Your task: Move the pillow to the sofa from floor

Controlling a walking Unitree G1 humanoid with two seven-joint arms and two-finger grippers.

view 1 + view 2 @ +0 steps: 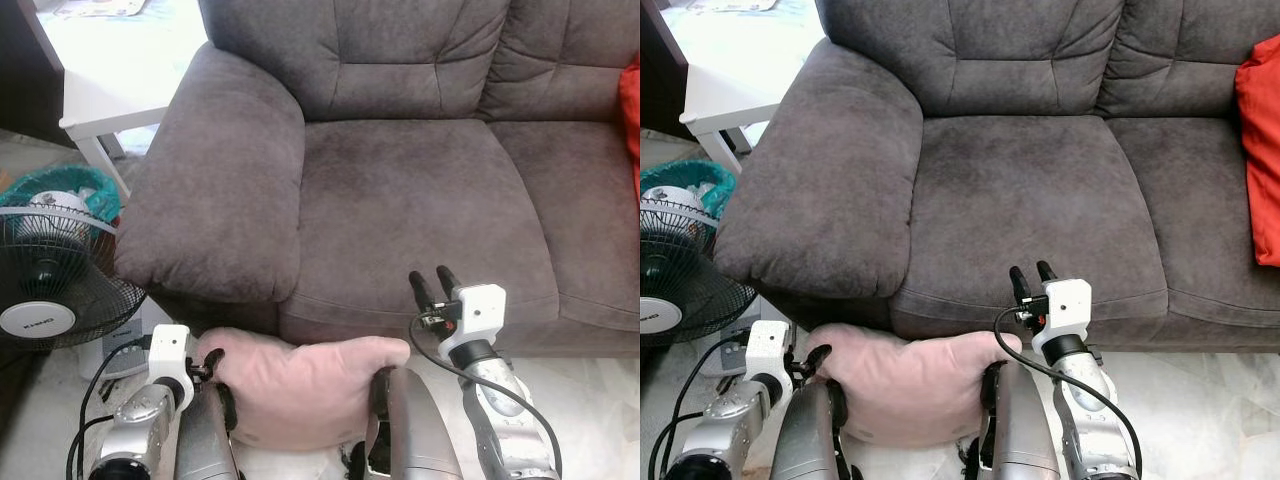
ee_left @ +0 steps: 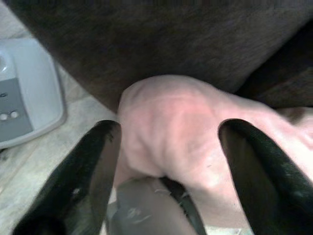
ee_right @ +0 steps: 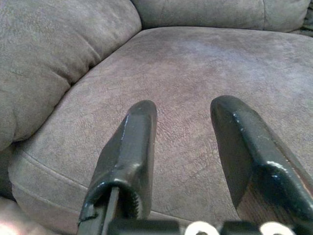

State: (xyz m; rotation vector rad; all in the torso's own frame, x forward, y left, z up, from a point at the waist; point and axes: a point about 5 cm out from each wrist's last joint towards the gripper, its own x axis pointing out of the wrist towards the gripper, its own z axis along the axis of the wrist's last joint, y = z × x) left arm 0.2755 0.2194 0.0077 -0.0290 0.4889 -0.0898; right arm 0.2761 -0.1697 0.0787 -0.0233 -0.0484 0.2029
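Note:
A pink pillow (image 1: 300, 385) lies on the floor against the front of the grey sofa (image 1: 400, 200), between my two grey legs. My left gripper (image 1: 212, 362) is down at the pillow's left end. In the left wrist view its black fingers (image 2: 88, 171) stand open, one on each side of the pillow's corner (image 2: 181, 127). My right gripper (image 1: 432, 278) is raised above the pillow's right end, open and holding nothing. It points at the sofa seat (image 3: 195, 63) just past the front edge.
A black fan (image 1: 40, 270) and a teal basket (image 1: 60, 185) stand to the left of the sofa's armrest (image 1: 220, 170). A white table (image 1: 100, 105) is behind them. A white device (image 2: 24, 93) lies on the floor. A red cushion (image 1: 1260, 140) sits at the sofa's right.

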